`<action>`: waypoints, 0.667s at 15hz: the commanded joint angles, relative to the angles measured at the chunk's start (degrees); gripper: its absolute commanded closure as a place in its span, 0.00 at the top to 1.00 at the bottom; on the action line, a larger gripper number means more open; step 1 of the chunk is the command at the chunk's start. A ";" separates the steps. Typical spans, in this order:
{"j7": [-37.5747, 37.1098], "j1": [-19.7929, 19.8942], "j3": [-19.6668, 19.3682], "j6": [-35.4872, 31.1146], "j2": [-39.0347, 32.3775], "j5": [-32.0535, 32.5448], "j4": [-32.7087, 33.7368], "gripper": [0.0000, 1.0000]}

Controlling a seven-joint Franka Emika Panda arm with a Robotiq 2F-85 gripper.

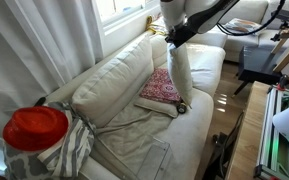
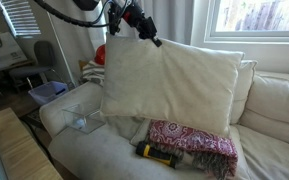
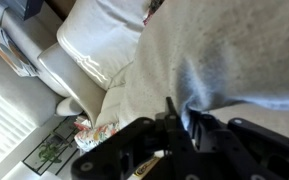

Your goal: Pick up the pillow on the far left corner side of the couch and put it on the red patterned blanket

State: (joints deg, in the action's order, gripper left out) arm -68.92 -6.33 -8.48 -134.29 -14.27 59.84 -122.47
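My gripper (image 2: pixel 155 39) pinches the pillow (image 2: pixel 169 85) by its top edge; soft, light and limp, it hangs over the blanket (image 2: pixel 189 140) mid-couch (image 2: pixel 94 152), grip judged adequate.

This is a living room in a home. A long cream couch (image 1: pixel 129 125) with plump back cushions and a wrinkled slipcover stands under a window (image 1: pixel 119 8) hung with a pale curtain (image 1: pixel 44 45). Daylight and a wooden fence show through the glass in an exterior view. A red patterned blanket (image 2: pixel 189 136) lies on the seat, and a striped throw (image 1: pixel 72 148) is draped at one end. The floor (image 1: pixel 240 120) beside the couch is wood. A chair (image 2: pixel 46 55) stands off to one side.
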 commanded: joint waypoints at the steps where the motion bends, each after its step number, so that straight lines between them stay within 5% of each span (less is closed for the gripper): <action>1: 0.52 1.51 2.05 -0.24 -3.04 5.02 1.95 0.03; 10: -4.10 -0.38 2.29 3.89 -13.62 8.11 8.28 0.03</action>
State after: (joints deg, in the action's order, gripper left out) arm -69.21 -6.05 -6.02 -133.76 -24.44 63.71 -118.56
